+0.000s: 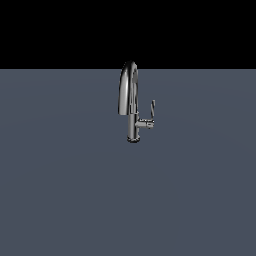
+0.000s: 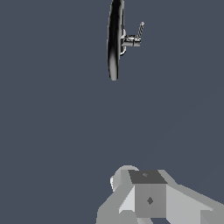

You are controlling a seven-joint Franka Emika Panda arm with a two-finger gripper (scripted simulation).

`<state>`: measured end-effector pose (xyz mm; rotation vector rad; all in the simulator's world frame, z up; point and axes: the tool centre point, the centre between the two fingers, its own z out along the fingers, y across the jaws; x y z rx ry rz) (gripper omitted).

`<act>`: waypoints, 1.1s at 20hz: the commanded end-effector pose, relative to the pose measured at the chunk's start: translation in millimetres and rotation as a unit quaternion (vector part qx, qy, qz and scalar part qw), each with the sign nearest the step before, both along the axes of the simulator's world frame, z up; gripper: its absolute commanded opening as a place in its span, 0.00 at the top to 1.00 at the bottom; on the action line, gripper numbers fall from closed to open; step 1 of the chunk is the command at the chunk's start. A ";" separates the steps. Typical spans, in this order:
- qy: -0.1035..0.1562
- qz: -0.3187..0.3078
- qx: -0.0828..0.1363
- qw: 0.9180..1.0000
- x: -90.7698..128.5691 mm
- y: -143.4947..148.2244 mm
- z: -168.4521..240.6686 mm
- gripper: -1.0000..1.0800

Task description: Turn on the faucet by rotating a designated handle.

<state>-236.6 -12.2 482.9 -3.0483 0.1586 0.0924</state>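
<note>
A chrome faucet (image 1: 131,100) stands upright on the flat grey-blue ground, its arched spout curving toward the exterior view's left. Its handle (image 1: 152,109) is a thin lever blade pointing up from a short stub on the exterior view's right of the stem. The wrist view looks down on the faucet (image 2: 114,39) and the handle (image 2: 140,29) from above and some way off. Grey blocky parts of my gripper (image 2: 148,197) fill the edge of the wrist view, far from the faucet. Their fingers cannot be made out. The arm does not show in the exterior view.
Flat grey-blue ground (image 1: 65,190) spreads around the faucet on all sides, under a black background. No other objects show in either view.
</note>
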 end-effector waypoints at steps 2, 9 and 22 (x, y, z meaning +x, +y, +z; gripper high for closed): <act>0.014 -0.016 0.016 1.000 13.4 0.1 -2.0 1.00; 0.052 -0.064 0.064 0.995 52.0 -1.5 -9.5 1.00; 0.133 -0.164 0.165 0.963 130.8 -14.0 -35.9 1.00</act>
